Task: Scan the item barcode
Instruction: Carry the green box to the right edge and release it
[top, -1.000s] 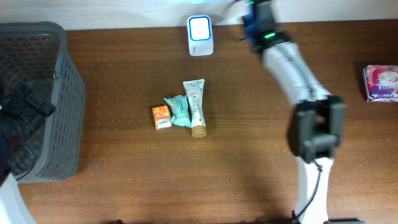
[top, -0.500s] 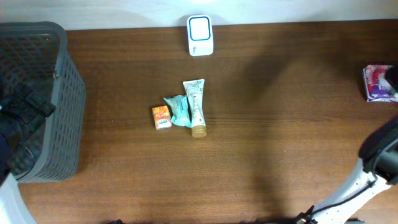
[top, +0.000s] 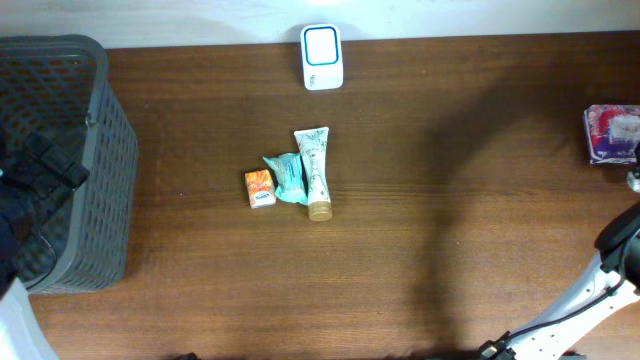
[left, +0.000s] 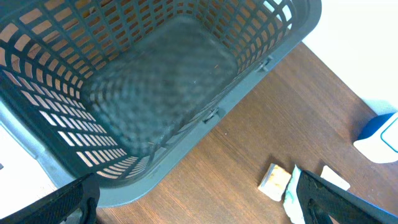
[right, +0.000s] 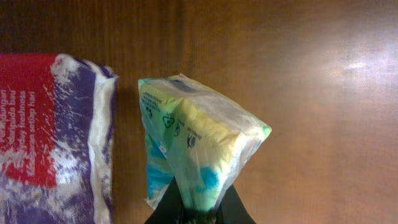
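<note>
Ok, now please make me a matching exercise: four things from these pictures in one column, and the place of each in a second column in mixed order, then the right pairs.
Things
1. basket
2. scanner
3. orange box
4. yellow and green packet

Places
A. held by the right gripper
B. at the far edge of the table, near the middle
C. at the left end of the table
D. just left of the teal packet

Pairs: 1-C, 2-B, 3-D, 4-A

My table (top: 420, 260): basket (top: 60, 150) far left, scanner (top: 322, 58) at back, box (top: 259, 188), pouch (top: 288, 176), tube (top: 314, 172) mid-table, packet (top: 612, 132) and soft pack (right: 193, 149) far right.
</note>
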